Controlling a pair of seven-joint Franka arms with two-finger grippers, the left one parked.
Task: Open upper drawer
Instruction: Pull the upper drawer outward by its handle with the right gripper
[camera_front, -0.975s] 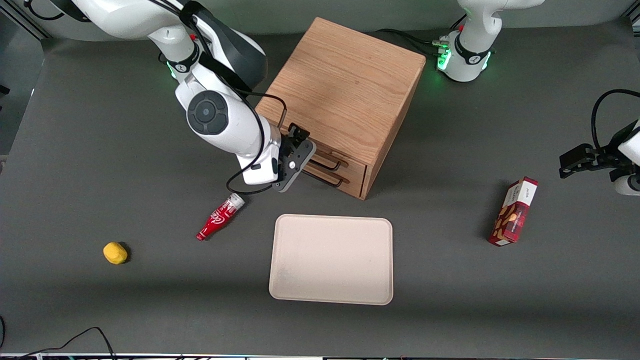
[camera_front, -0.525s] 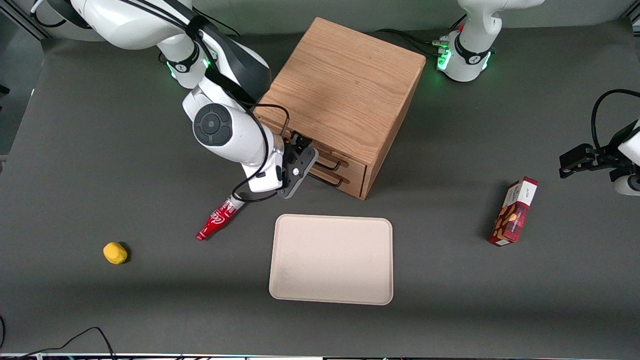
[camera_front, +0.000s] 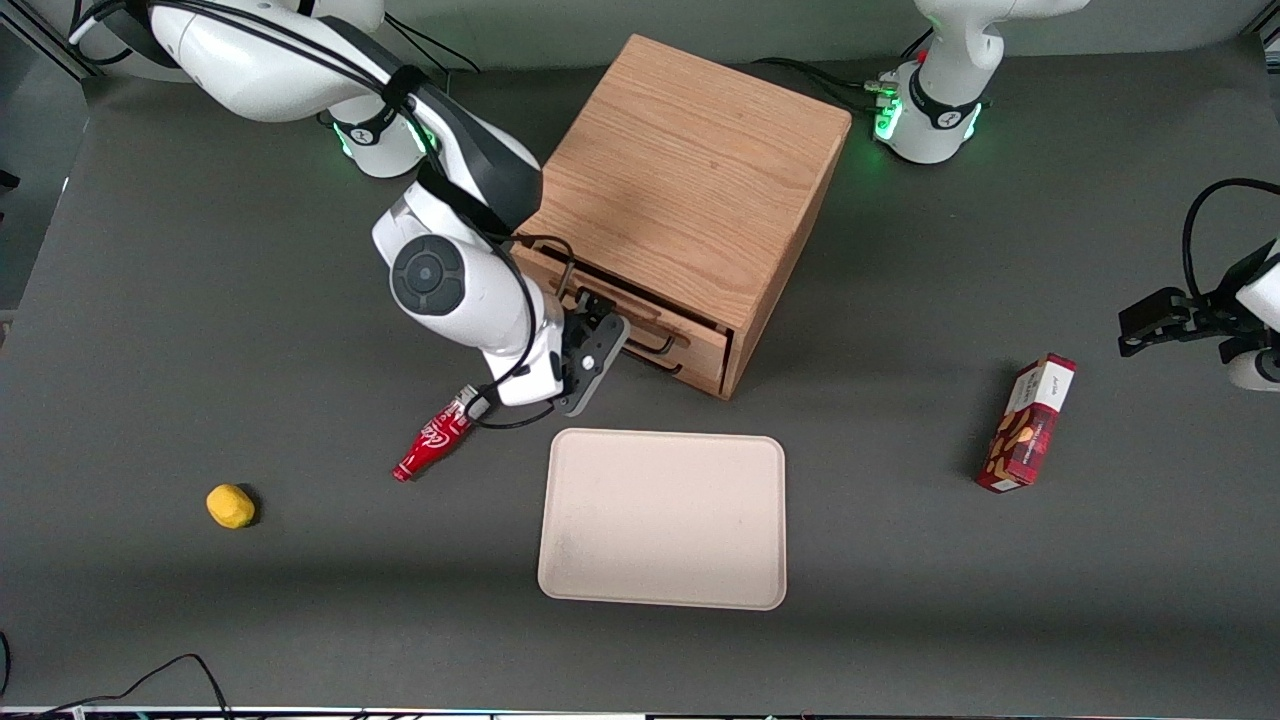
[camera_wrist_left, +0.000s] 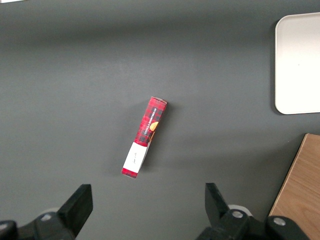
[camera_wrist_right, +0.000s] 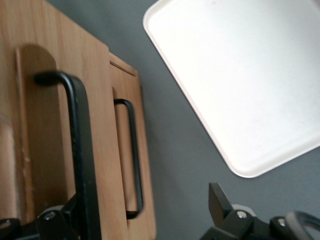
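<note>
Claw (camera_front: 600, 335) at upper drawer (camera_front: 640, 318) handle (drawer slightly out of cabinet (camera_front: 690, 190))

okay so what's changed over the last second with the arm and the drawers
The gripper, at the upper drawer's black handle, has drawn back toward the front camera, and the drawer has slid partly out of the cabinet. The lower drawer, tray, red bottle, yellow object and snack box stayed put.

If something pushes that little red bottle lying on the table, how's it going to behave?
The red bottle lies on its side close to the gripper, which is at the upper drawer. Being round, it would probably roll if pushed across its length. It looks small, likely light, so a slight nudge may send it skidding.
</note>
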